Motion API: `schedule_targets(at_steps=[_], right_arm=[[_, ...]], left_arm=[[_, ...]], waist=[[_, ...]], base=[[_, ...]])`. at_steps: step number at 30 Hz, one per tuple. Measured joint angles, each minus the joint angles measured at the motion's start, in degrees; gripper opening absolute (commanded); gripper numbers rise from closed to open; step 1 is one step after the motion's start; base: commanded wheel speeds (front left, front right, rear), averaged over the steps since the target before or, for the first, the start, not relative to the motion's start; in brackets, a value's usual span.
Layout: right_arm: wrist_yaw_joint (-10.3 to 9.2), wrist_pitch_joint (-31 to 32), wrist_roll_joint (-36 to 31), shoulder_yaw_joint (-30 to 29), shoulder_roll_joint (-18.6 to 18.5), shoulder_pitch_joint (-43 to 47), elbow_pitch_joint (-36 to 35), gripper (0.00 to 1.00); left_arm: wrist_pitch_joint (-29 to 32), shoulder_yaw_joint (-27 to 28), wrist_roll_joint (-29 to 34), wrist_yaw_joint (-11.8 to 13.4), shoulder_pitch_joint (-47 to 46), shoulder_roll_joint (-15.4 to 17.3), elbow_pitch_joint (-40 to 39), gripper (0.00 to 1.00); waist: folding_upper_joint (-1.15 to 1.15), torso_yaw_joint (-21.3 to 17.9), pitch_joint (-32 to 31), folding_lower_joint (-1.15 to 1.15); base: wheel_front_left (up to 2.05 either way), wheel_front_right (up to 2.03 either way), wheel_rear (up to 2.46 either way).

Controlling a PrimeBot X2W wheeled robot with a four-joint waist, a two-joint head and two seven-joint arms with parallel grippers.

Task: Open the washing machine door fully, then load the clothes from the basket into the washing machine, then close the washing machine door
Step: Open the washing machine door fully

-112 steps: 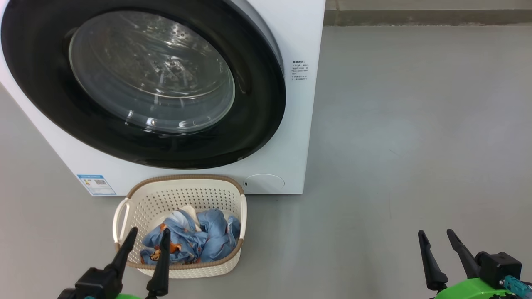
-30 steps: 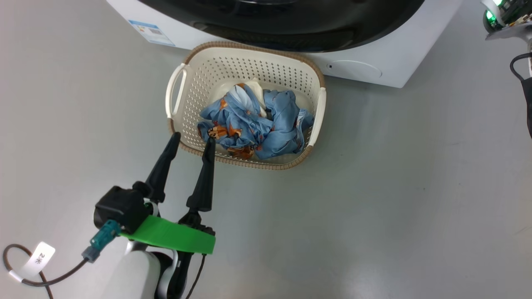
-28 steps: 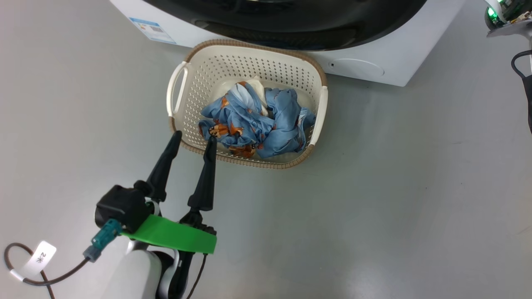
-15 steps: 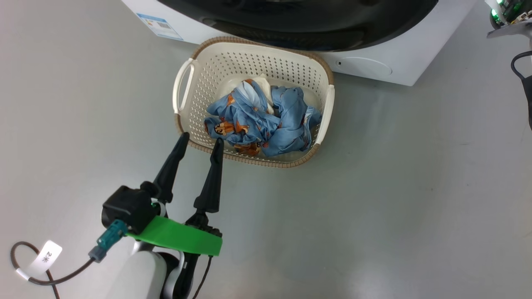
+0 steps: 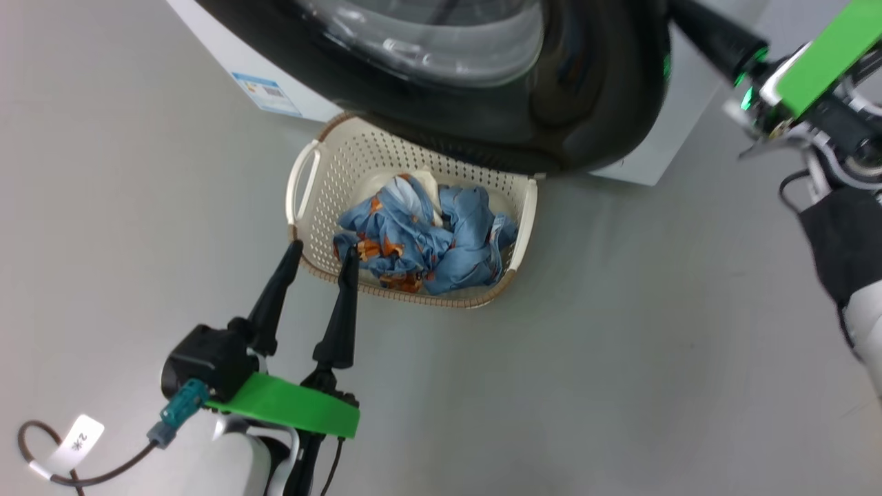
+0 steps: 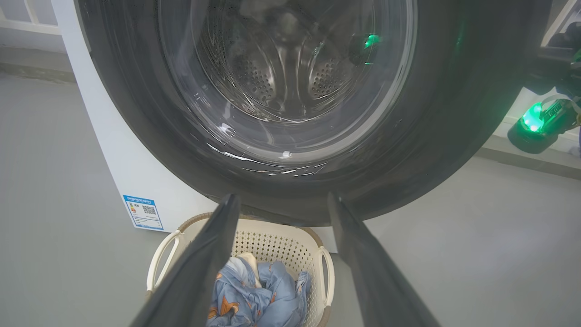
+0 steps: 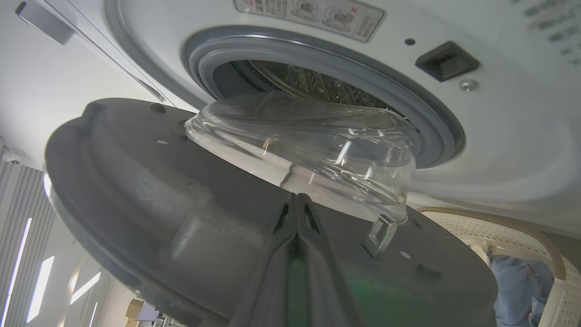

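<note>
Grey floor [image 5: 620, 331] — basket [image 5: 303, 180] beside washing machine [image 6: 113, 150]; left claw [image 5: 322, 248] spread, right claw [image 7: 297, 200] pressed together at door [image 7: 136, 181].

A bare indoor test space, more lab or showroom than home laundry. A lone white washing machine [image 6: 118, 145] stands on a wide, smooth grey floor [image 5: 620, 344] ahead of the left hand [image 5: 322, 246], with a basket [image 5: 324, 165] of clothes [image 5: 441, 241] at its fingertips. Left of the right hand [image 7: 297, 197] are long light strips [image 7: 38, 281] and slatted wall panels [image 7: 18, 195].

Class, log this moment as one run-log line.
door: partly open | right pincer: shut, behind door | left pincer: open, empty | clothes: in basket
</note>
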Motion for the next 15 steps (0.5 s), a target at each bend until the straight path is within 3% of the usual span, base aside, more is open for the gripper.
schedule_targets(at_steps=[15], right_arm=[[0.0,2.76,0.75,4.53,3.52,12.08,-5.14,0.0]], left_arm=[[0.0,2.68,2.08,-0.57,5.99,0.07,1.18,1.0]], waist=[[0.0,-1.29,-7.86,0.0]], base=[[0.0,0.0,0.0]])
